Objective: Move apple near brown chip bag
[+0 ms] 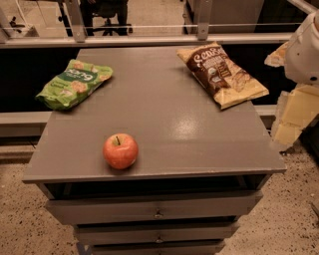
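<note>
I am recording this as an office-type workspace. I am facing a grey desk (164, 124) with shallow drawers (154, 209) stacked under its top, each carrying a small metal pull. It is standing on a speckled hard floor (20, 219). Behind it a metal rail (149, 41) on upright posts is running across the room. Beyond that, a wheeled office chair (107, 10) is sitting on pale flooring. My arm's white casing (304, 50) is showing at the right edge, and my gripper is in view there too.
</note>
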